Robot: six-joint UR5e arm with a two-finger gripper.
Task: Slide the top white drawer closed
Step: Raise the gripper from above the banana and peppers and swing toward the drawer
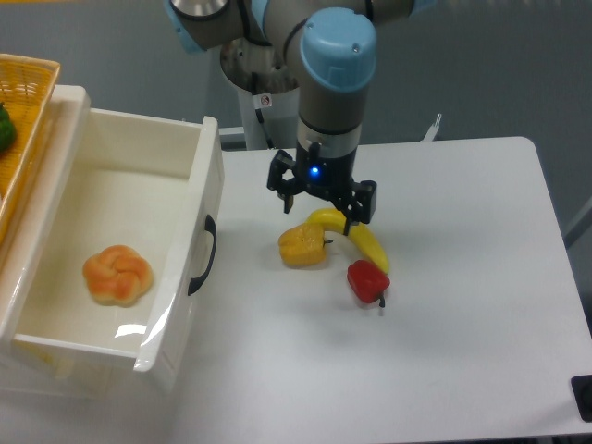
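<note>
The top white drawer (pixel 205 176) stands pulled far out at the left, its front panel carrying a curved black handle (pixel 203 255). An orange bread roll (pixel 117 275) lies inside it. My gripper (pixel 321 209) hangs over the table to the right of the drawer front, well apart from the handle. It points down with its jaws spread, open, holding nothing. Directly below and in front of it lie a yellow pepper (pixel 302 246) and a banana (pixel 366 242).
A red pepper (pixel 367 280) lies by the banana's near end. A woven yellow basket (pixel 20 102) with something green in it sits on the cabinet at the far left. The white table (pixel 462 324) stretches right to its edge.
</note>
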